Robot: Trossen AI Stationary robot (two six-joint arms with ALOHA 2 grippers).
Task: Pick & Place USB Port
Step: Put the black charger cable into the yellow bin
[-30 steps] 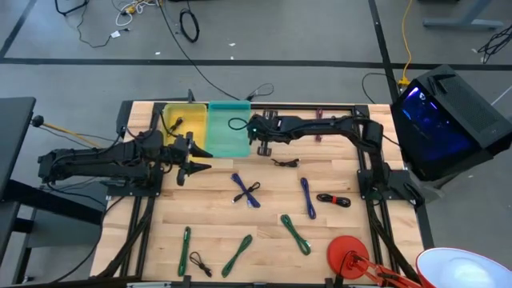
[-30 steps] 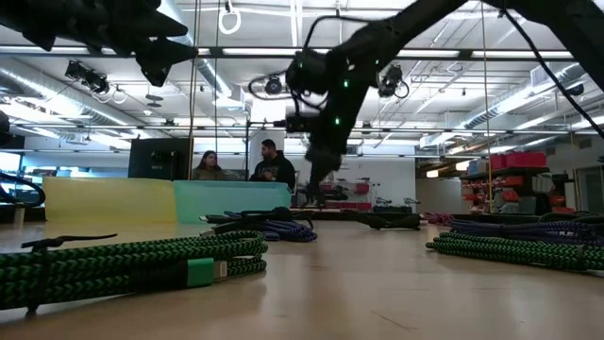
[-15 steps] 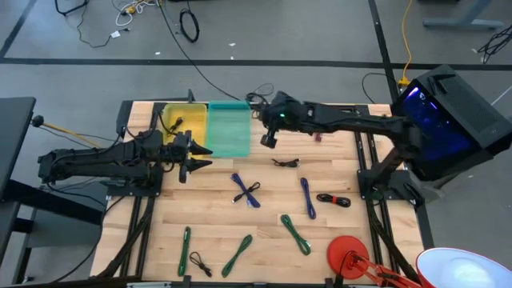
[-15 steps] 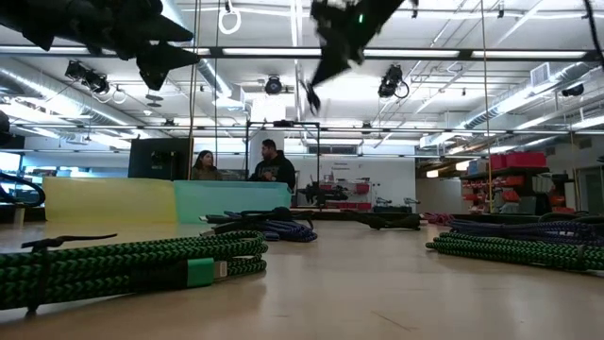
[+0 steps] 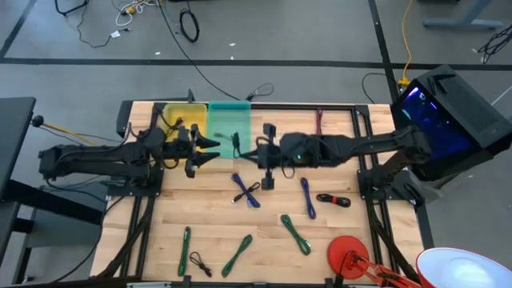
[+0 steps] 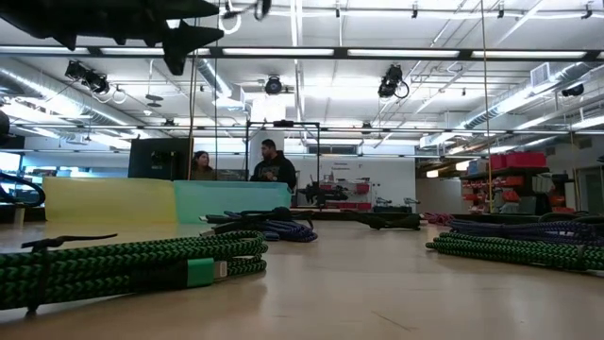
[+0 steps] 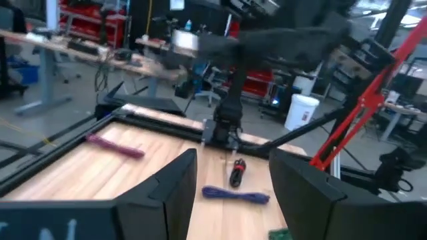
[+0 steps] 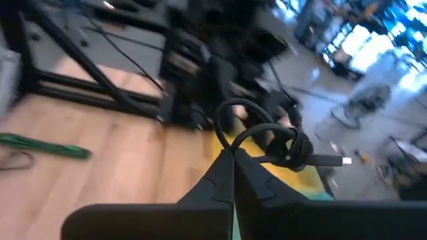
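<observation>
From above, the right end effector [image 5: 245,150] hangs at the right edge of the teal bin [image 5: 228,126] with a small black USB cable [image 5: 237,144] at its tip, off the counter [image 5: 336,240]. The left end effector [image 5: 206,152] waits just left of it, fingers spread and empty, near the yellow bin [image 5: 178,120]. Blue cables [image 5: 246,190] and green cables [image 5: 294,232] lie loose nearer in.

At counter level, only a dark arm [image 6: 123,17] crosses the top left. A coiled green cable [image 6: 132,260] fills the near foreground, and two people [image 6: 269,162] stand beyond the bins.

The left wrist camera confirms its own fingers [image 7: 175,183] are wide apart with nothing between them.

The right wrist camera shows its fingers pinched together on the black USB cable [image 8: 263,137]. The cable's loop arches above the tips and its plug [image 8: 337,160] sticks out sideways.

The cable looks light and limp, so it will probably sag and swing rather than hold its shape. A pinch across the bundled middle seems safest. The plug end is stiff but small, and the smooth jacket could slip.
</observation>
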